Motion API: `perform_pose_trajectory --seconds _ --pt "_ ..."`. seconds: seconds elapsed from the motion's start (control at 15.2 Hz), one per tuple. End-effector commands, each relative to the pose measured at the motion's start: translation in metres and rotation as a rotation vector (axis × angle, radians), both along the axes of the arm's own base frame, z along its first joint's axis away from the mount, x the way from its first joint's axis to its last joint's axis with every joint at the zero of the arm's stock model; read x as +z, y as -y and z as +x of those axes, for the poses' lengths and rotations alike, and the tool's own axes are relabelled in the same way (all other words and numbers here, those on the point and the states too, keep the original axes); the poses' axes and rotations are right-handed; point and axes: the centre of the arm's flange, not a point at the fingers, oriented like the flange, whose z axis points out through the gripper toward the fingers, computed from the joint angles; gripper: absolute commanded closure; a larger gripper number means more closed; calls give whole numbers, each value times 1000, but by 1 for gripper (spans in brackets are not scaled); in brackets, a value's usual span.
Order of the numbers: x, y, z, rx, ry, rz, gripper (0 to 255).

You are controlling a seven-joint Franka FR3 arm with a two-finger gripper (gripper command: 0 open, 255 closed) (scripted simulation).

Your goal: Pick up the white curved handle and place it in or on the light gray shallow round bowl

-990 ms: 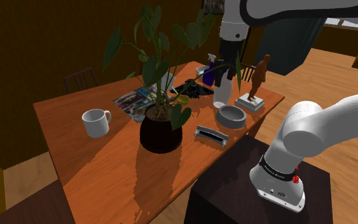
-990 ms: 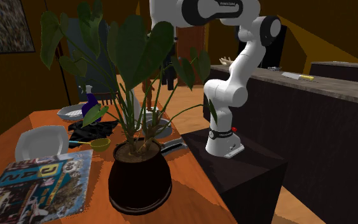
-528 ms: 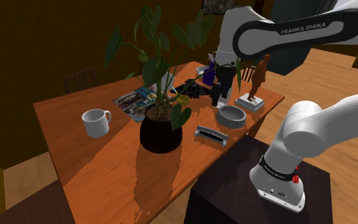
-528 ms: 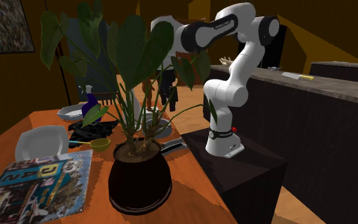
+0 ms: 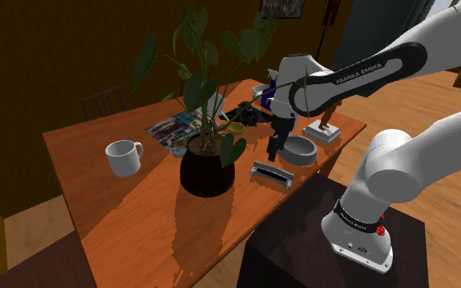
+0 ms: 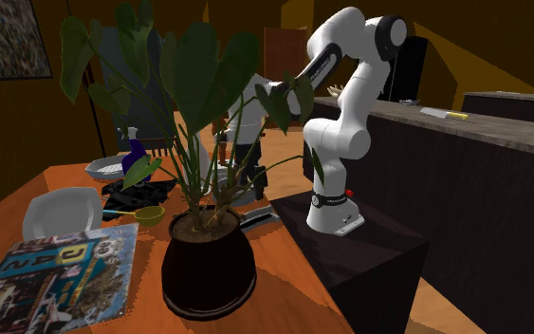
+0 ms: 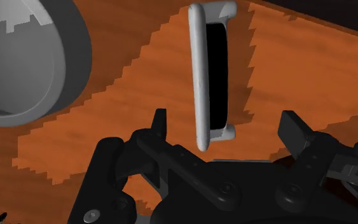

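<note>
The pale curved handle [image 5: 271, 174] lies flat on the orange wooden table [image 5: 122, 204], near the edge by the stand. The grey shallow round bowl [image 5: 297, 150] sits just behind it. My black gripper [image 5: 273, 152] hangs low over the gap between bowl and handle, fingers pointing down. In the wrist view the handle [image 7: 199, 76] lies just ahead of the open gripper [image 7: 226, 127], roughly centred between its fingertips [image 7: 160, 124] and untouched by them. The bowl [image 7: 25, 63] lies off to one side. Nothing is held.
A big leafy plant in a dark pot [image 5: 207, 169] stands close beside the handle. A white mug [image 5: 124, 157], magazines [image 5: 171, 129], a brown statuette [image 5: 332, 102] on a white base and a purple spray bottle [image 5: 271, 82] are also on the table. The dark stand [image 5: 335, 254] abuts the table edge.
The arm has swung down from high above the bowl. The gripper now hangs much lower, close over the table beside the bowl and handle. Nothing on the table has moved.
</note>
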Motion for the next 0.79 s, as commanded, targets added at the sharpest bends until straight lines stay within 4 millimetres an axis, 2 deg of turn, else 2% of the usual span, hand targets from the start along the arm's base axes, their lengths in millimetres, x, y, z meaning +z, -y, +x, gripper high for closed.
perform_pose_trajectory --seconds 0.0,0.13,0.59,0.73 --pt "-28 1 -2 30 4 11 0" --pt "-50 2 -2 54 4 20 0" --pt "-86 -1 -4 54 4 20 0" --pt "-89 -1 -4 54 4 20 0"
